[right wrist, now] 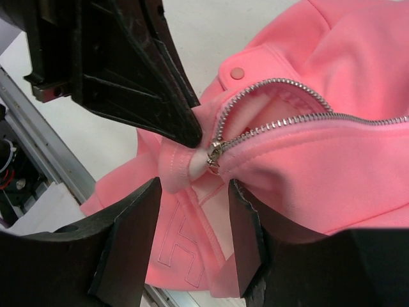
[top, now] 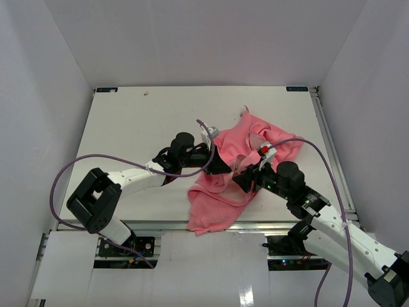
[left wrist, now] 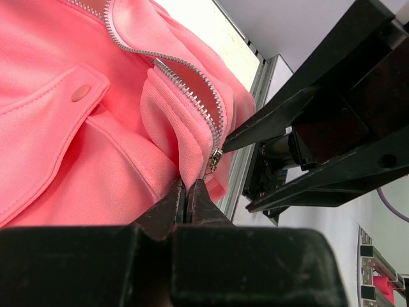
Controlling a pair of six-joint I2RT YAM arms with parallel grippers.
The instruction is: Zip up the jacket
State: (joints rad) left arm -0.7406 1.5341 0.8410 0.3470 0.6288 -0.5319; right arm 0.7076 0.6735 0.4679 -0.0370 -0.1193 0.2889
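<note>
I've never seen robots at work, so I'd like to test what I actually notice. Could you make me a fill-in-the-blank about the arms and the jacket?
1. The jacket is ___ in colour.
2. The left gripper is ___ on the jacket's fabric right beside the zipper slider.
3. The right gripper has its jaws ___, close to that slider.
4. The zipper's teeth are ___ in colour.

Missing words: pink; shut; open; silver.

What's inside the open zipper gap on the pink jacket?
Between the silver zipper teeth of the soft salmon-pink fabric jacket, a paler pink lining shows. Anything deeper is covered by the folded fabric.
</note>
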